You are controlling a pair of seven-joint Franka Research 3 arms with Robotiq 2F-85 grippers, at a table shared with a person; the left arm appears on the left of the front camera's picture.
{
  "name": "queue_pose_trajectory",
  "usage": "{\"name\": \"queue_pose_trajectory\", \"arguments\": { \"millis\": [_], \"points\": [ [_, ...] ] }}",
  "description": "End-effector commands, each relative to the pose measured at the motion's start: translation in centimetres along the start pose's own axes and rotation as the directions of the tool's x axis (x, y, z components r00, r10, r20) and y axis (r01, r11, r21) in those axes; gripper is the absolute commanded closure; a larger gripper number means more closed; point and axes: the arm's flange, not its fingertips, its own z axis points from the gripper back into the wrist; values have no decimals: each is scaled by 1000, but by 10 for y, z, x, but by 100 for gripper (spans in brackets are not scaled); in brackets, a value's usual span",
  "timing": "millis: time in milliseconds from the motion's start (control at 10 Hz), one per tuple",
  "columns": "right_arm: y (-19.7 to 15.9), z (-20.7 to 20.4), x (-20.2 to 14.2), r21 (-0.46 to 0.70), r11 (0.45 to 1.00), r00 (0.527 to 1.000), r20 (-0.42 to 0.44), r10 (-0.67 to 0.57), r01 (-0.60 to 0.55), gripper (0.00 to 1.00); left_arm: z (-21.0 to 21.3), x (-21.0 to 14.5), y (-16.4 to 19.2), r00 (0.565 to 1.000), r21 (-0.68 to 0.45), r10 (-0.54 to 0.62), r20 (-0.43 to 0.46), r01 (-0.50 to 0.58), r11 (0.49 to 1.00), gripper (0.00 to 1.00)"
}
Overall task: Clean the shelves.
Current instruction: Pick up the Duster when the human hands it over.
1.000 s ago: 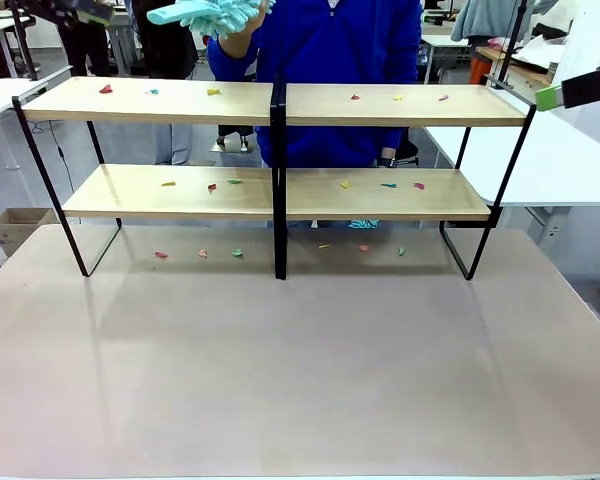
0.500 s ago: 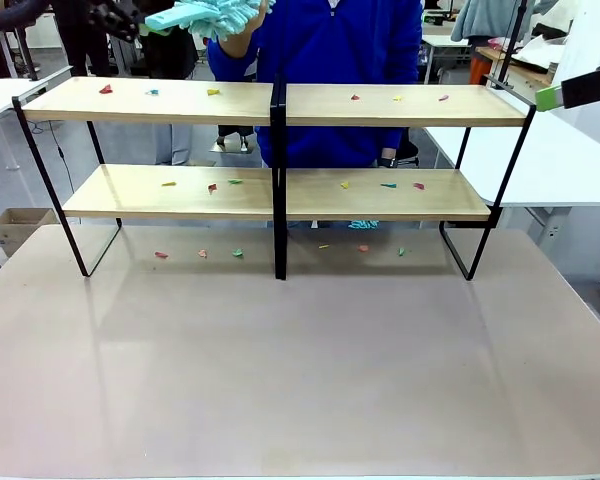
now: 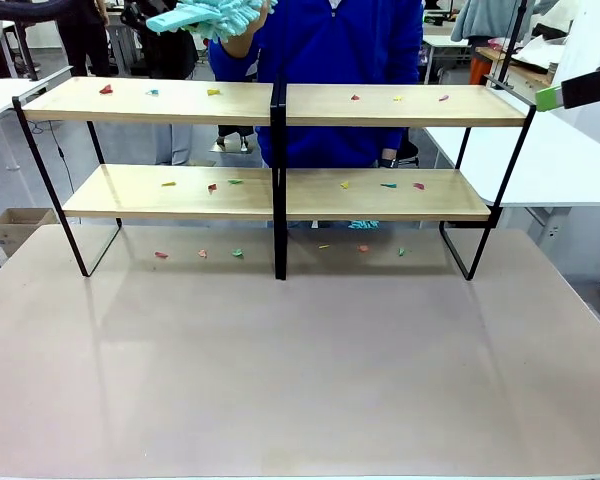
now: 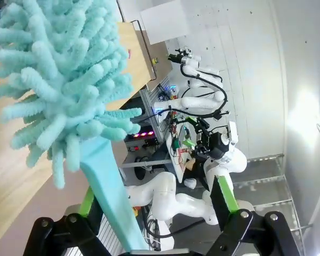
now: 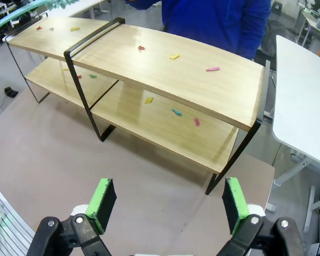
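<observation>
Shelves [image 3: 130, 190] stretch across the upper half of the front view, at the far part of the table. They are two long light wooden boards, one above the other, on a thin black frame with a black upright in the middle. Below them we see the pinkish-grey table [image 3: 300, 370] take up the lower half of that frame. A person [image 3: 340, 60] in a blue top stands behind the shelves at top centre.

A teal duster [image 3: 205, 15] hangs at the upper left of the frame, above the left half of the top board and apart from it. The person's hand [image 3: 244, 30] is at its right end, under the fluff, and we cannot tell how the fingers close.

In the left wrist view the fluffy head fills the upper left. The handle runs down between the fingers of the left gripper [image 4: 156, 205], close to the finger at lower left. The jaws are spread wide and not pressed on the handle.

At the bottom of the right wrist view the right gripper [image 5: 169, 198] is spread wide over the table, with nothing between its fingers.

Small coloured scraps [image 3: 213, 91] dot both boards. We also see a row of them on the table under the lower board.
</observation>
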Motion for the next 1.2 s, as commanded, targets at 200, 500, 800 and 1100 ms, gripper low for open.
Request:
{"name": "queue_pose_trajectory", "arguments": {
  "millis": [200,500,800,1100],
  "points": [
    [0,0,0,7,1000,1000,2,-3,3,0,0,-6,-2,999,55,-9,-52,12,998,58],
    [0,0,0,7,1000,1000,2,-3,3,0,1,-9,-6,998,66,-22,-65,26,997,100],
    [0,0,0,7,1000,1000,2,-3,3,0,-1,-11,-5,997,73,-24,-73,29,997,100],
    [0,0,0,7,1000,1000,2,-3,3,0,1,-15,-10,996,72,-42,-80,48,996,100]
  ]
}}
